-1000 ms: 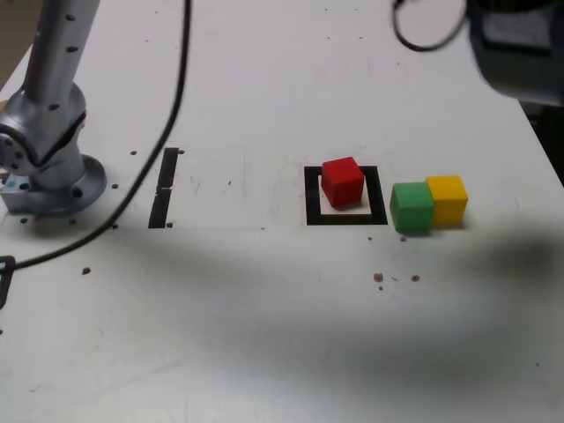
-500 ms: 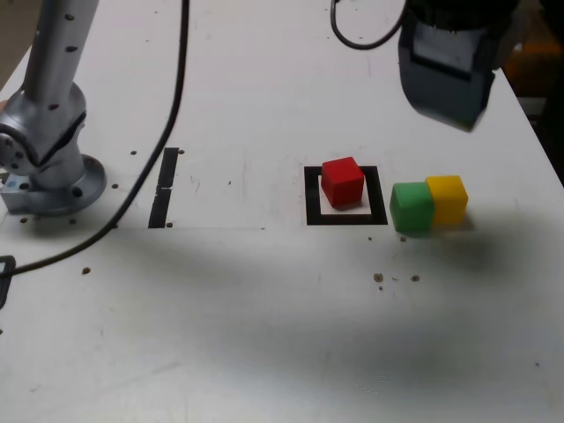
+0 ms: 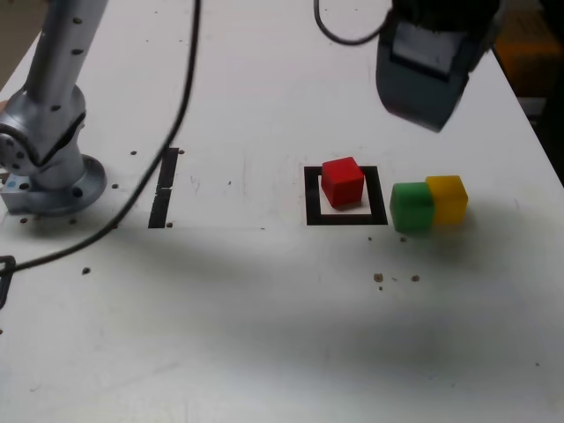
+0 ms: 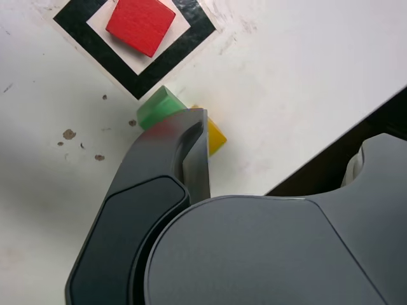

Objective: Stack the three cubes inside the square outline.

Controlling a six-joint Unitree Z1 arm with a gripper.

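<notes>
Three cubes, red cube (image 3: pixel 343 182) in one square outline (image 3: pixel 312 203), green cube (image 3: pixel 411 208), yellow cube (image 3: pixel 448 198)

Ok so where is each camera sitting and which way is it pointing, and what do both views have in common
Exterior view: off the arm, above the table's near edge, looking down across the table; shows the arm's base, cable and the claw overhead.
Wrist view: on the wrist, looking down past a dark claw finger at the table.
Shared: red cube inside the square outline, green cube touching yellow cube.
</notes>
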